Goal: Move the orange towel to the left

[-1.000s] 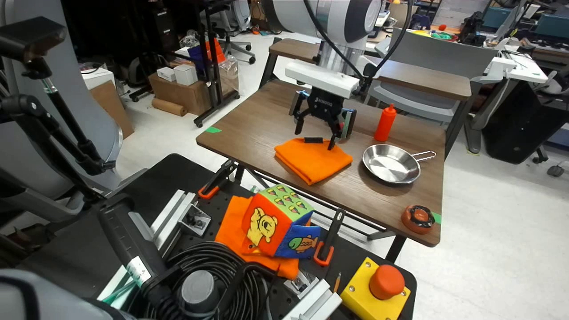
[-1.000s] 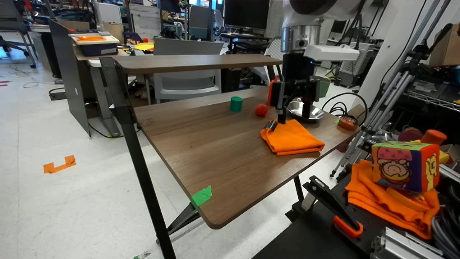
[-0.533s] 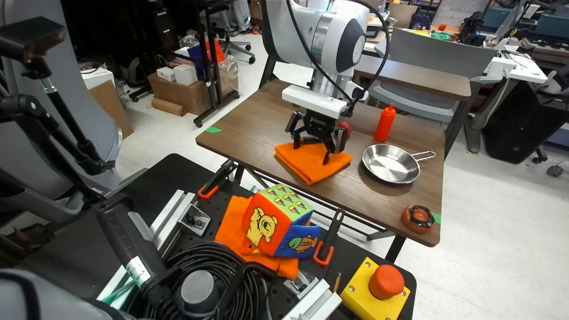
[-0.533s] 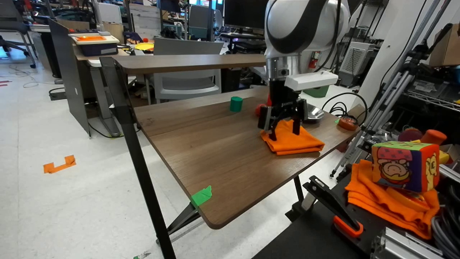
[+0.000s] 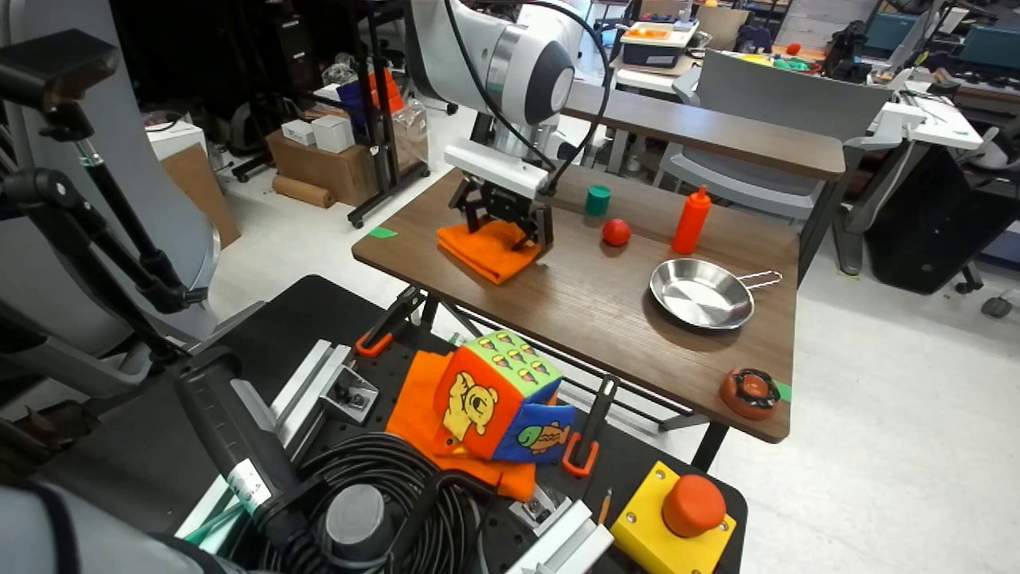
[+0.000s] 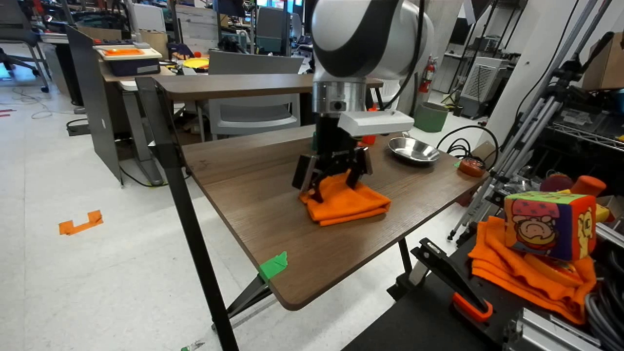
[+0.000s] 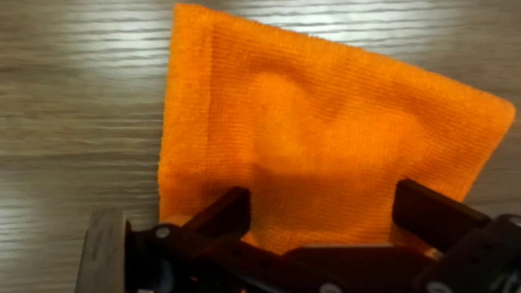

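The orange towel (image 5: 484, 249) lies folded on the brown table (image 5: 606, 311), toward its left end in an exterior view. It also shows in an exterior view (image 6: 348, 204) and fills the middle of the wrist view (image 7: 309, 122), with soft wrinkles. My gripper (image 5: 497, 235) is over the towel's far part, pointing down. In the wrist view my gripper (image 7: 321, 193) is open, with its dark fingers (image 7: 431, 211) wide apart and cloth between them. The fingertips appear to rest on the towel. A dark shape (image 7: 354, 260) sits low between the fingers; I cannot tell what it is.
A metal pan (image 5: 701, 295), an orange-red bottle (image 5: 691, 223), a red ball (image 5: 616, 233) and a green cylinder (image 5: 597, 201) stand to the right of the towel. Green tape (image 5: 382, 233) marks the table's left corner. The front edge is close to the towel.
My gripper came down onto the towel, then moved left in both exterior views. The towel slid left with it. The ball and green cylinder now show in an exterior view where the arm hid them.
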Motion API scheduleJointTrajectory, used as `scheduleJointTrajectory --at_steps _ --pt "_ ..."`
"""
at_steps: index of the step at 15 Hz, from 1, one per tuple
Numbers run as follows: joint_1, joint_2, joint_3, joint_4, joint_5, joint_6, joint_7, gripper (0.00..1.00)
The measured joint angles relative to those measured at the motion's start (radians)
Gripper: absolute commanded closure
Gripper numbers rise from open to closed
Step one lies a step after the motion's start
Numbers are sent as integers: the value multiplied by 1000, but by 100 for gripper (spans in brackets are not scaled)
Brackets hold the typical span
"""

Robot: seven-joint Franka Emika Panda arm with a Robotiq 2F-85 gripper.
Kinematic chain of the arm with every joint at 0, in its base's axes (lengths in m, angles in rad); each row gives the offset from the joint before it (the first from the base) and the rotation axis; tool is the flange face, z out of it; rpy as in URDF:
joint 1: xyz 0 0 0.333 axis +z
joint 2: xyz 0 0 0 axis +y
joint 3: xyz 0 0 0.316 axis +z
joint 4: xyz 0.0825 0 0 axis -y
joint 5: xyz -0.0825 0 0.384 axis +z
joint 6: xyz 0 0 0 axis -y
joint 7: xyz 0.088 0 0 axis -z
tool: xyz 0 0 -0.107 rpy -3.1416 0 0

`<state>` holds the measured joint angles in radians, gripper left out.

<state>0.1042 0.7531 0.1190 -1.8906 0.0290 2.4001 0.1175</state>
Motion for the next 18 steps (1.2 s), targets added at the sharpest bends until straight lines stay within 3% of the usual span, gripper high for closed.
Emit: scheduleJointTrajectory --at_steps 4,8,12,18 --pt "23 0 82 0 39 80 -44 0" --pt "42 -1 91 -2 37 87 -73 0" --pt "42 -68 78 -18 13 -47 -96 0" --pt "30 -363 72 -112 16 -217 -136 0"
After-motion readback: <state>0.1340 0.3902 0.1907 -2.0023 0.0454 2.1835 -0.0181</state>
